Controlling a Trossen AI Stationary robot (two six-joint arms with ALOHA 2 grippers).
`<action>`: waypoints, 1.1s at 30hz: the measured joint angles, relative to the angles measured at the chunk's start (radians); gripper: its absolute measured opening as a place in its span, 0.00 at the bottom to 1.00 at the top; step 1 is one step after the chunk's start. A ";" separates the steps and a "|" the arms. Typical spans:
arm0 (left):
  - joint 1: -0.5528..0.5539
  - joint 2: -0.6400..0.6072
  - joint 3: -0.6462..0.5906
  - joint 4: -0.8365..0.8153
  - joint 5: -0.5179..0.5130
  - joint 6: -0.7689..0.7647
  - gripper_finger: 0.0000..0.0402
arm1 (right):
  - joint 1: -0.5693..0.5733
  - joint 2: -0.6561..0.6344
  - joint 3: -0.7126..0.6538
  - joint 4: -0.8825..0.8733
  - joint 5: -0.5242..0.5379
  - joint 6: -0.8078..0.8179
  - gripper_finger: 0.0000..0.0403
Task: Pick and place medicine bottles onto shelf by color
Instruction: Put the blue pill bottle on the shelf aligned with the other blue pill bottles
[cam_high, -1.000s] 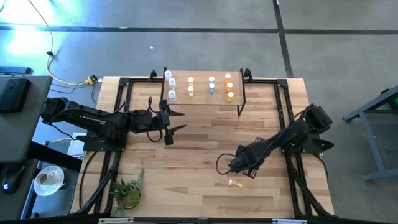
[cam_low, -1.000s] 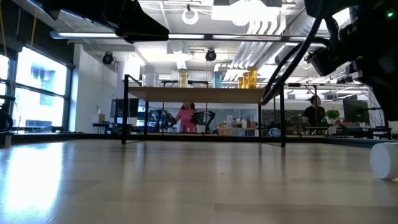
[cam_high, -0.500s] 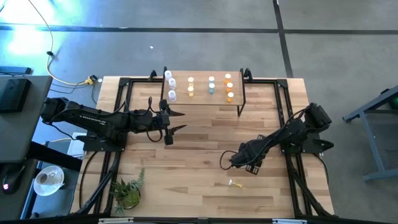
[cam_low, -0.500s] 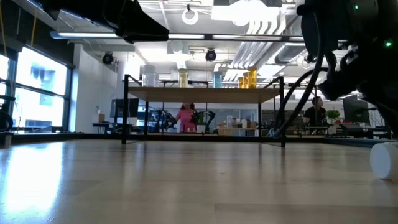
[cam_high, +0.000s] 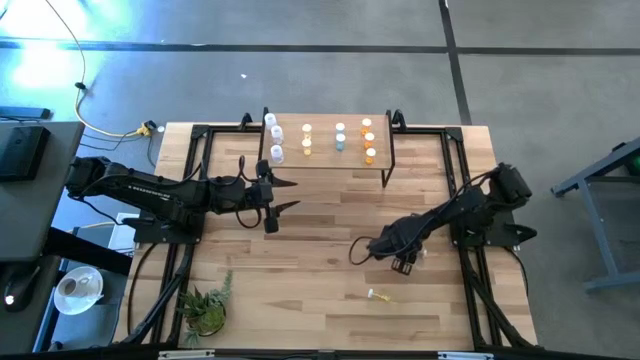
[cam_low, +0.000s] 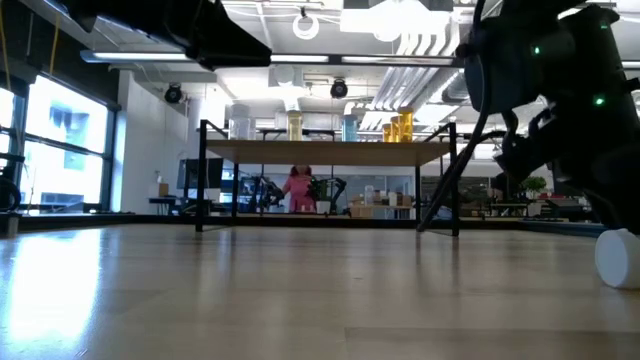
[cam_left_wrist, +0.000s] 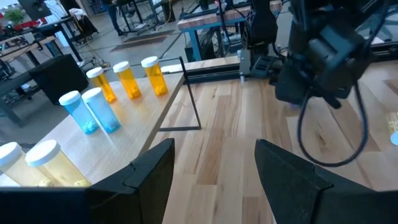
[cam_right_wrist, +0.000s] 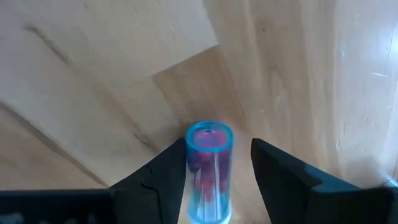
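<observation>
The shelf (cam_high: 325, 160) stands at the table's far middle with several white-capped bottles upright on it: white (cam_high: 276, 136), pale yellow (cam_high: 306, 138), blue (cam_high: 340, 136) and orange (cam_high: 369, 140). My right gripper (cam_high: 403, 264) hovers over the right middle of the table, shut on a blue bottle (cam_right_wrist: 208, 168). A yellow bottle (cam_high: 378, 295) lies on its side on the table near it. My left gripper (cam_high: 285, 195) waits open and empty just in front of the shelf's left end. My right gripper holds the blue bottle's body (cam_right_wrist: 198, 177) between its two fingers, with the bottle lying along them. The bottle's round bottom end (cam_right_wrist: 209, 137) points away from the wrist, down toward the tabletop. The bottle is lifted clear; its cap end is hidden back in the gripper.
A small potted plant (cam_high: 205, 310) stands at the near left corner. Black frame rails (cam_high: 460, 170) run along the table's left and right sides. The shelf's thin black legs (cam_low: 203, 175) stand on the table. Bare wood lies between the shelf and the near edge.
My right gripper has moved down toward the table and gone a little toward the far edge. The yellow bottle on the table has stayed where it lay.
</observation>
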 joint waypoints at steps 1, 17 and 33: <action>0.000 0.000 0.000 -0.004 0.000 0.000 0.53 | -0.003 0.000 -0.011 0.005 -0.001 0.006 0.43; 0.007 0.000 0.000 -0.013 -0.001 0.026 0.53 | -0.017 -0.003 -0.022 0.047 -0.078 0.004 0.18; 0.104 0.000 0.000 -0.082 0.106 0.099 0.53 | -0.021 -0.002 0.090 0.244 -0.043 0.002 0.21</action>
